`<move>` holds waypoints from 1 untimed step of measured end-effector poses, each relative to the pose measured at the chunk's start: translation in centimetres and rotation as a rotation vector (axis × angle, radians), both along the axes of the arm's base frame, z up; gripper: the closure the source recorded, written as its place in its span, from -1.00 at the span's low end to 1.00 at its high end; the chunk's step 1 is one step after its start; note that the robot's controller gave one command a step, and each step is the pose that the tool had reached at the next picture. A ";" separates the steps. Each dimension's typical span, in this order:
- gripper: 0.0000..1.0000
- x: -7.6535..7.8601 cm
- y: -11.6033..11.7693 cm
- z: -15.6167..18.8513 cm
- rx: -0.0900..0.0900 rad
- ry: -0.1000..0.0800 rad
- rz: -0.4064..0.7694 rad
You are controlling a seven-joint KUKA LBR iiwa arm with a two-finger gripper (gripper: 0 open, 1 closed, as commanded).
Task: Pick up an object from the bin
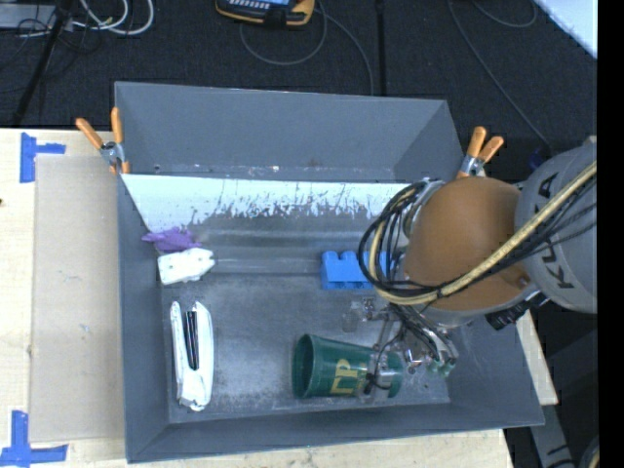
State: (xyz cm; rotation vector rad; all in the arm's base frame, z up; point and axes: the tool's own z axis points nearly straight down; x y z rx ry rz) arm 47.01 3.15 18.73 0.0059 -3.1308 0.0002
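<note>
The bin point(273, 135) looks like matt grey metal, its floor dull and speckled, its back wall scratched pale. The green cup point(327, 367) seems smooth plastic with a slight sheen. The blue block point(343, 268) and the two white pieces point(185, 265) point(192, 354) look like plain moulded plastic. The arm's orange-brown cover point(463, 237) is smooth and softly glossy, and its black cables point(385, 237) look rubbery

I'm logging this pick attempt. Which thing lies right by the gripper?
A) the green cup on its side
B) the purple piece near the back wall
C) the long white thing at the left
A: the gripper sits at the right end of the green cup, far from the other two.
</note>
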 end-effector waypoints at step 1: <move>-1.00 0.2 0.0 0.4 0.000 -0.008 -0.001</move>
